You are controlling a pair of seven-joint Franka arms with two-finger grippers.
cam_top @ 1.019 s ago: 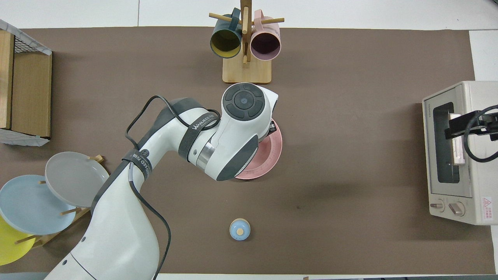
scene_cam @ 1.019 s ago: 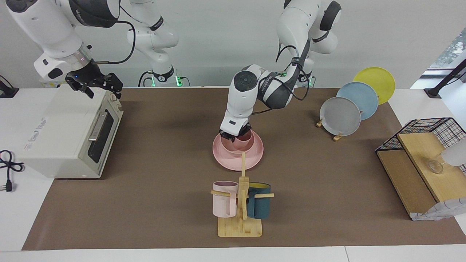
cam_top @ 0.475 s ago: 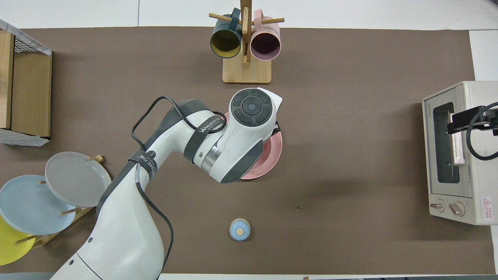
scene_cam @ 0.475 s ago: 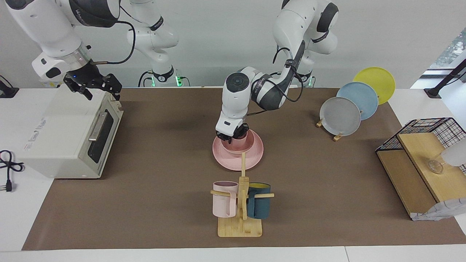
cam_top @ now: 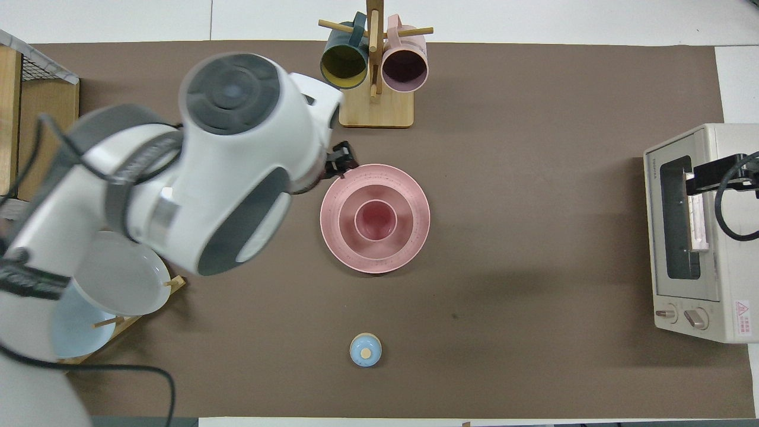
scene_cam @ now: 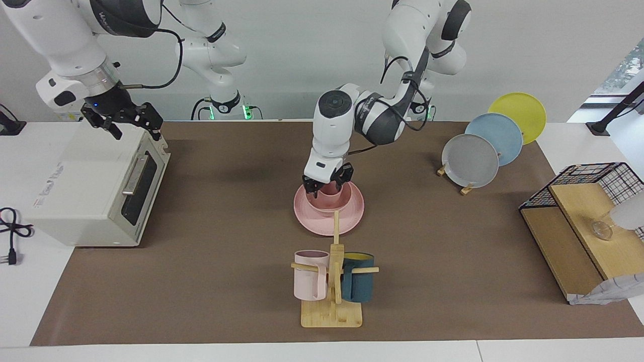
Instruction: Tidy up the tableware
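Observation:
The pink plate [scene_cam: 352, 217] [cam_top: 375, 264] lies mid-table with the pink bowl [scene_cam: 329, 204] [cam_top: 347, 237] on it and the small pink cup [scene_cam: 333, 190] [cam_top: 376, 220] upright inside the bowl. My left gripper [scene_cam: 327, 183] is open and empty, well above the table and off to the side of the cup. In the overhead view, the left gripper [cam_top: 344, 161] shows only as a dark tip beside the plate's edge, under the raised arm. My right gripper [scene_cam: 126, 123] [cam_top: 720, 178] waits open over the toaster oven's top.
A wooden mug rack [scene_cam: 332, 301] [cam_top: 375, 107] with a pale pink and a teal mug stands farther from the robots than the plate. Grey, blue and yellow plates [scene_cam: 473, 160] lean in a rack. Toaster oven [scene_cam: 95, 186] [cam_top: 694, 237], wire shelf [scene_cam: 583, 216], small blue knob [cam_top: 365, 349].
My left gripper has opened, let go of the cup in the bowl and risen. The left arm has swung up and off the stack in the overhead view. The right gripper has barely shifted.

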